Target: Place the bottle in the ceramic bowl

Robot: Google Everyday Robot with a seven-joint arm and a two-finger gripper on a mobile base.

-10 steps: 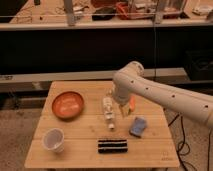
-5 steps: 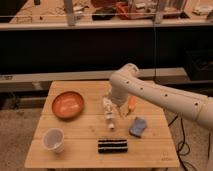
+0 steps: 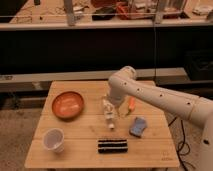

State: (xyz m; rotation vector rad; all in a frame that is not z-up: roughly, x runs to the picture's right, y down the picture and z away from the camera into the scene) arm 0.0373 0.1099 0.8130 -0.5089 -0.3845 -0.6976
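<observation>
Camera view: bottle resting on wooden table near centre, pale label showing, writing not legible. Gripper hanging above bottle's far end, partly hidden by white arm; clenched or released, cannot tell. Ceramic bowl sitting apart at left. Plastic cup standing front-left. Black bar lying in front of bottle. Blue sponge and orange object lying at right.

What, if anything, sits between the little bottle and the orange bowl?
Nothing visible. Only bare table lies between the bottle and the ceramic bowl. The plastic cup stands nearer the front edge, off that line. The gripper is above the bottle's far end.
</observation>
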